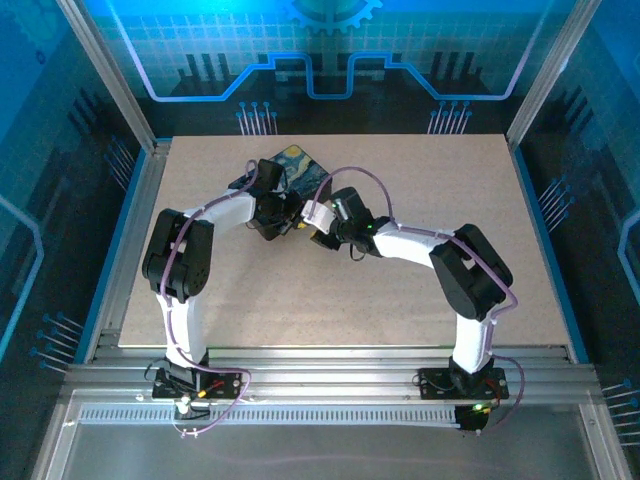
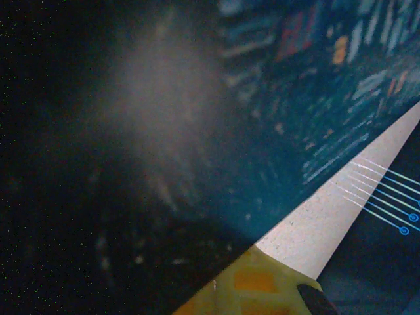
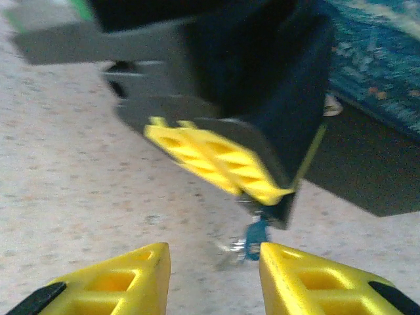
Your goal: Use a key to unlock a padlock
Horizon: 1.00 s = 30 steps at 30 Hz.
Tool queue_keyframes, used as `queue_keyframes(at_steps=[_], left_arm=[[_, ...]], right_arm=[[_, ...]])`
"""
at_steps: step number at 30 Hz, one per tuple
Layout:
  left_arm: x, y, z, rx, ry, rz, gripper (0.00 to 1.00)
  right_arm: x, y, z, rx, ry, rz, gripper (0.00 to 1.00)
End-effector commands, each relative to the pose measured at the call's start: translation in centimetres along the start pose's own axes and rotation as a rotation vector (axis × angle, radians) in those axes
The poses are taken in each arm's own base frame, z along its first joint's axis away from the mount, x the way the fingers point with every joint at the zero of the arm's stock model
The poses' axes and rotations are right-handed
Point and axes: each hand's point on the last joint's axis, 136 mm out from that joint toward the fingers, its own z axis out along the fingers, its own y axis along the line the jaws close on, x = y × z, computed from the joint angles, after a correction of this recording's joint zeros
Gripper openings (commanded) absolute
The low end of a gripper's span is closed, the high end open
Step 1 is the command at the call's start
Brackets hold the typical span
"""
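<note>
Left gripper (image 3: 279, 203) is sitting pressed shut, blurry blue-silver bit (image 3: 254, 235) hanging at its tip. I'm holding the right gripper (image 3: 213, 275) spread, just facing it

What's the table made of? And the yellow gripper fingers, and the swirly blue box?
Table: matte, speckled beige, like laminate or stone composite, judging by fine dark flecks. Right gripper fingers: probably moulded yellow plastic, with a ribbed lattice. Box: unclear, maybe card or tin; its printed surface looks smooth.
</note>
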Motion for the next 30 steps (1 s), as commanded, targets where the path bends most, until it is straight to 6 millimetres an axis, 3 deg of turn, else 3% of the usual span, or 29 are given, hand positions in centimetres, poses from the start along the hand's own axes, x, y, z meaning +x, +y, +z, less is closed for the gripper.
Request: queue_keyframes(at_steps=[1, 12, 30], left_arm=[[3.1, 5.2, 1.5, -0.143, 0.154, -0.186, 0.0], [3.2, 5.0, 1.4, -0.134, 0.153, -0.187, 0.0], [3.4, 5.2, 1.3, -0.124, 0.157, -0.2, 0.0]], right_arm=[[-0.2, -2.5, 0.8, 0.118, -0.003, -0.12, 0.4], [0.3, -2.4, 2.2, 0.103, -0.007, -0.153, 0.38], [-0.2, -2.8, 3.2, 0.117, -0.037, -0.117, 0.24]])
